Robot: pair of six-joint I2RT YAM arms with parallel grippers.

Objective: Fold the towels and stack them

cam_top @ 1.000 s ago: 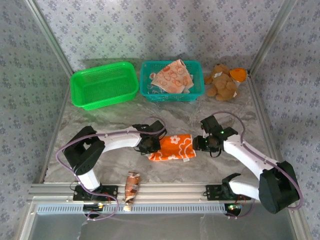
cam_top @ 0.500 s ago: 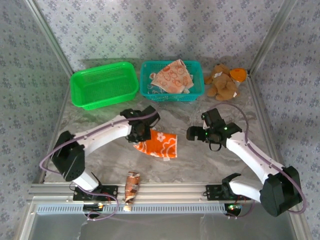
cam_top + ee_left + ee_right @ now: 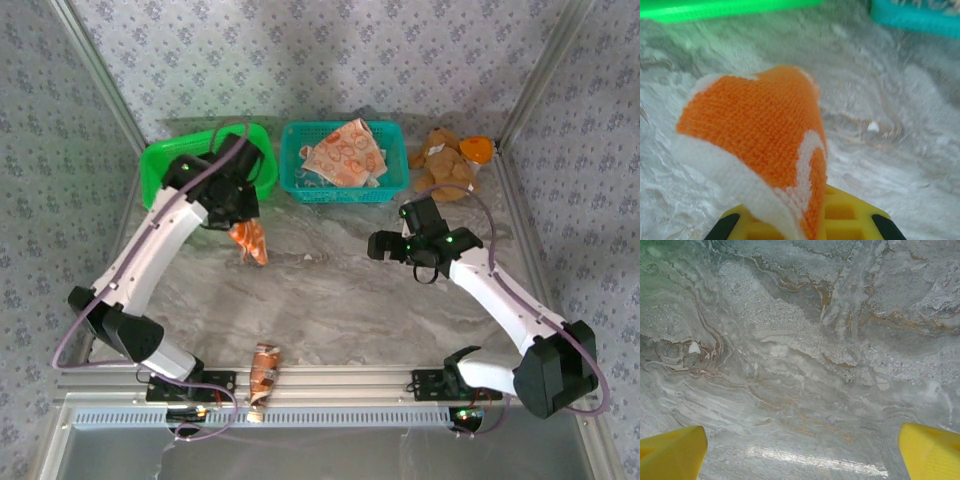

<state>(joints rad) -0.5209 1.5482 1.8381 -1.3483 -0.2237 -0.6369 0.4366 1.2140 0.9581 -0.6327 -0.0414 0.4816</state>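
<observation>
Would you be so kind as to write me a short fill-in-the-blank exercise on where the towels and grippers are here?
1. The left gripper is shut on the ___ towel, which hangs clear of the table.
2. The right gripper stands ___ above the table.
3. The peach towel lies in the ___ basket.
4. The teddy bear sits to the ___ of that basket.
Missing words: orange; open; teal; right.
</observation>
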